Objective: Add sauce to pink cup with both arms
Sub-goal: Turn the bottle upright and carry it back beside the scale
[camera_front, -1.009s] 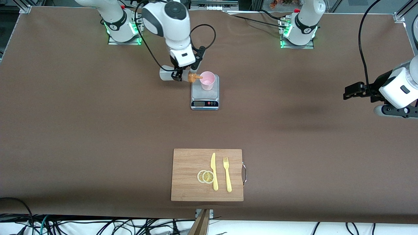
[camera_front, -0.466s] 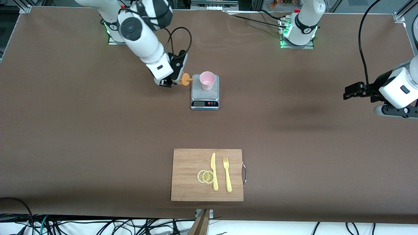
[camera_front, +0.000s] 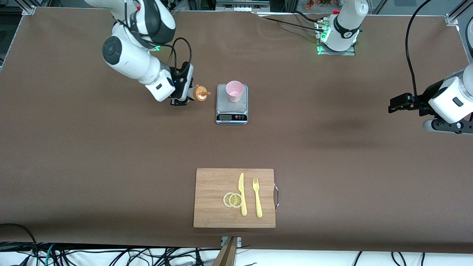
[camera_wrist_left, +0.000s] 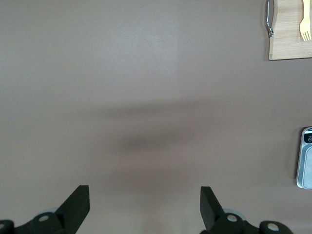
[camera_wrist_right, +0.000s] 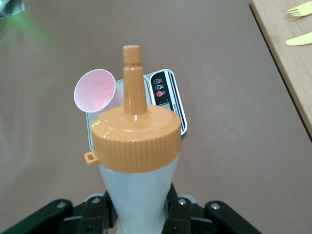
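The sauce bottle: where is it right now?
The sauce bottle is held in the right pincer, over the bare table beside the scale that carries the pink cup, toward the right arm's end.

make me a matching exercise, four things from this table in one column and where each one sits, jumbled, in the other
Things:
1. pink cup
2. sauce bottle
3. yellow fork
4. left gripper

Places or states:
a. open, over bare table at the left arm's end
b. on the wooden cutting board, beside the knife
c. upright on the scale
d. gripped in the right gripper, beside the scale

Pairs: 1-c, 2-d, 3-b, 4-a
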You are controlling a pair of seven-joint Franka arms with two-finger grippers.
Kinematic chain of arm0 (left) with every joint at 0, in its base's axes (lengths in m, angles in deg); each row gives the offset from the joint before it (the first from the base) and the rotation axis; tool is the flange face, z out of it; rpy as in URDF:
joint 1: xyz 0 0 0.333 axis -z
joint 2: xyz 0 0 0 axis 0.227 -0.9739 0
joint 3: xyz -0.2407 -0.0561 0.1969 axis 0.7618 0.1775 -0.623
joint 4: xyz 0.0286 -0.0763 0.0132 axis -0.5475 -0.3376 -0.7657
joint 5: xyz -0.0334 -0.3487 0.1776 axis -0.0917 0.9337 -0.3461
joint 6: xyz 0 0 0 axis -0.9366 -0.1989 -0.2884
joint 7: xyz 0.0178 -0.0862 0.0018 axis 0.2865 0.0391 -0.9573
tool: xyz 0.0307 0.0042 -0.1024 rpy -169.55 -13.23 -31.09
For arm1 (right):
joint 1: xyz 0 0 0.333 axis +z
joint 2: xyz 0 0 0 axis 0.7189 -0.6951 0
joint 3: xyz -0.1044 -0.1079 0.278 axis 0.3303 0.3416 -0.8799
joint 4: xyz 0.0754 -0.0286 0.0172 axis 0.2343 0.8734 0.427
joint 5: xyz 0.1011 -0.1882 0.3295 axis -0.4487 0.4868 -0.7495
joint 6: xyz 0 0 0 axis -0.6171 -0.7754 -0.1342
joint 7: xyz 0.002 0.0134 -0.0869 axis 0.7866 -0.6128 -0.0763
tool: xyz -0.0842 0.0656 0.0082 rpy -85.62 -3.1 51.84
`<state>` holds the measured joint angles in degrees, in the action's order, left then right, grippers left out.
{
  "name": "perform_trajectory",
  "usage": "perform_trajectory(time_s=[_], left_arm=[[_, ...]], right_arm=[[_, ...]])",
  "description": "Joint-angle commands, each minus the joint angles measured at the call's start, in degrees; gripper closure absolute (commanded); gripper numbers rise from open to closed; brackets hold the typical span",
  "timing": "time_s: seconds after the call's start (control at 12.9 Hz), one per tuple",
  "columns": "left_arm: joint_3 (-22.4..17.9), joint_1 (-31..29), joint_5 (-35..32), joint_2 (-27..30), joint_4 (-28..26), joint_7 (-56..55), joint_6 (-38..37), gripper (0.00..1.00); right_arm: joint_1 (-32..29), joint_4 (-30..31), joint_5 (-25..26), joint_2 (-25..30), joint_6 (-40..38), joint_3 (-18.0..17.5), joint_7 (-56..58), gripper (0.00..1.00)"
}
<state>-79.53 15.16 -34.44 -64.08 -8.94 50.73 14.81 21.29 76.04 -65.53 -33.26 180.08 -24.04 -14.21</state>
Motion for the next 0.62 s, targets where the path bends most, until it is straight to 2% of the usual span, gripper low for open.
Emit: perform_trajectory(time_s=[0.0,0.31,0.54], left_arm=[[-0.2,-0.2,1.1,-0.6,1.3,-0.1,-0.9,0.0],[-0.1,-0.2,1.1,-0.7,1.3,-0.1,-0.9,0.0],[-0.1,-0.1,1.1,-0.7,1.3,-0.1,-0.8,0.0]], right_arm=[[-4.0,0.3,-7.0,-0.3,-4.4,0.0,10.8,0.85],[-12.2,0.1,-16.1,-4.2,-12.7,0.0,27.7,0.85],[-19.8,-0.1,-22.9,-9.7,-22.6,0.0,41.9,0.85]])
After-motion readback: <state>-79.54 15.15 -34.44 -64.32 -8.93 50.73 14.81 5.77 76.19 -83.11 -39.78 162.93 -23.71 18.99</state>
